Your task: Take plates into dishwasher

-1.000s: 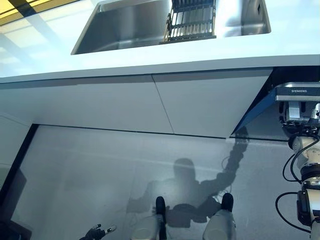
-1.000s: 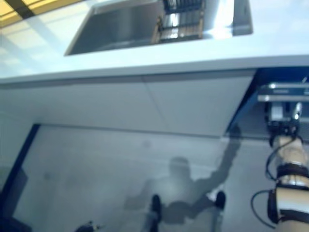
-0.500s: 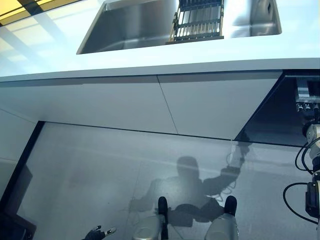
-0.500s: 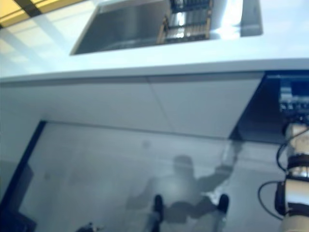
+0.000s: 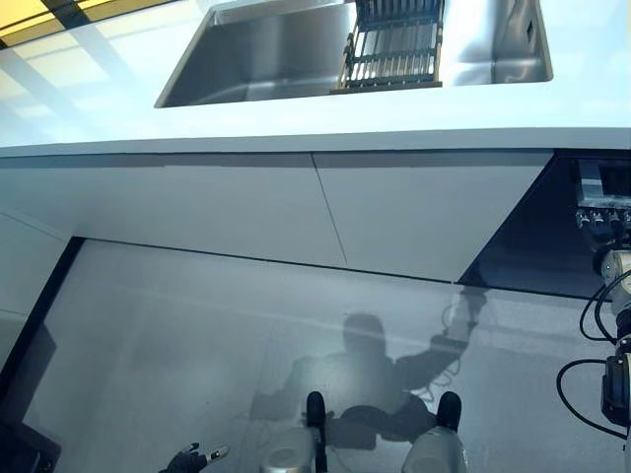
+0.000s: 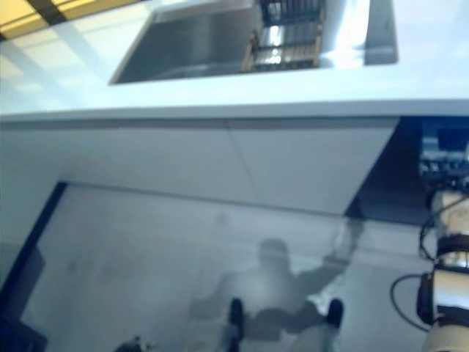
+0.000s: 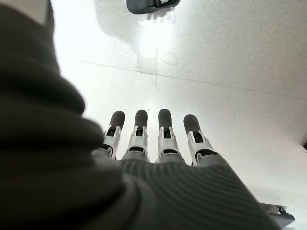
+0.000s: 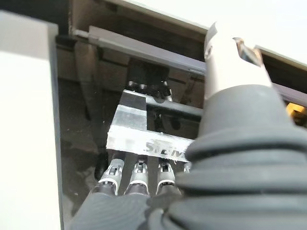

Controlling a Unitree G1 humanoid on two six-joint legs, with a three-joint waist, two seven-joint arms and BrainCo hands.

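The dishwasher [image 5: 532, 236] is under the counter at the far right, its dark door shut flush with the white cabinet fronts. My right hand [image 5: 603, 215] is at the door's silver top strip [image 8: 144, 136] with its thumb [image 8: 230, 52] raised apart. My left hand [image 5: 193, 458] hangs low over the floor at the lower left. It is open and empty, with its fingers [image 7: 165, 132] straight. A dark dish rack [image 5: 392, 47] stands in the steel sink [image 5: 256, 54]. I cannot make out any plate.
The white counter [image 5: 296, 118] runs across the view above white cabinet fronts [image 5: 246, 207]. Grey floor [image 5: 197, 345] lies between me and the cabinets. A dark edge [image 5: 44, 305] borders the floor on the left.
The whole picture has shifted, so the camera moved. The door's silver strip and my right hand now sit nearer the right edge, and more of the dark door shows. The left hand is unchanged.
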